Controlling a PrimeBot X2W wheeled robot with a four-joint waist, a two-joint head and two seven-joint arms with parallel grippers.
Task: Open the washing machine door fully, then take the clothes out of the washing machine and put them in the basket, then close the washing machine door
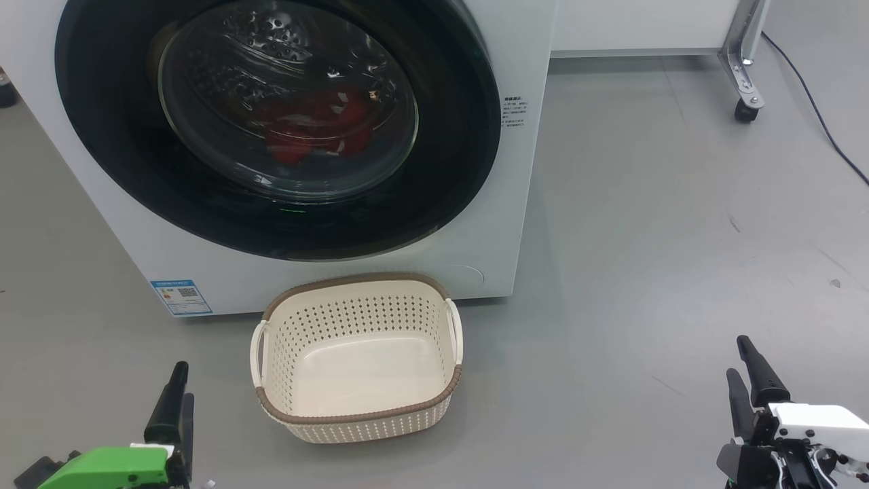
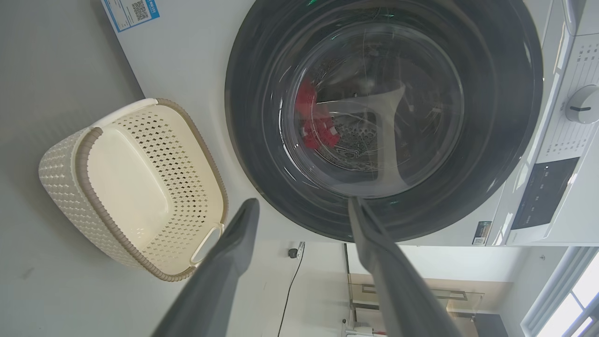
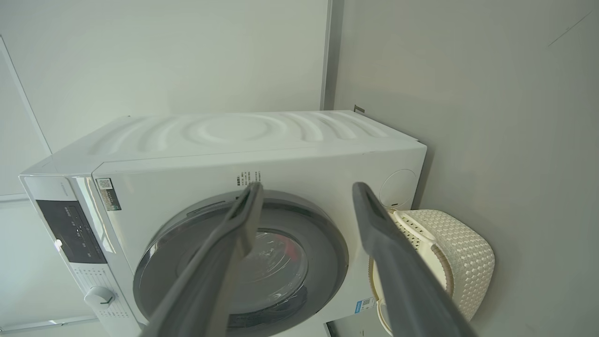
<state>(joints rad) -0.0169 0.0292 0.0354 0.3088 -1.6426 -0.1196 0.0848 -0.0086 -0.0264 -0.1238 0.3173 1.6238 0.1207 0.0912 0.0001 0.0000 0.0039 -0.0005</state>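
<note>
The white washing machine (image 1: 102,224) stands ahead on the left. Its round black door (image 1: 448,163) is closed. Red clothes (image 1: 312,125) show through the glass window, inside the drum. The cream basket (image 1: 360,415) sits empty on the floor just in front of the machine. My left gripper (image 1: 182,384) hangs low at the lower left, left of the basket. In the left wrist view this gripper (image 2: 302,201) is open, pointing at the door (image 2: 491,140). My right gripper (image 1: 738,356) is at the lower right, far from the basket. The right wrist view shows it (image 3: 308,185) open and empty.
A caster of a metal frame (image 1: 745,109) and a black cable (image 1: 815,109) lie on the grey floor at the upper right. A blue sticker (image 1: 182,297) marks the machine's lower left corner. The control panel has a knob (image 2: 582,105).
</note>
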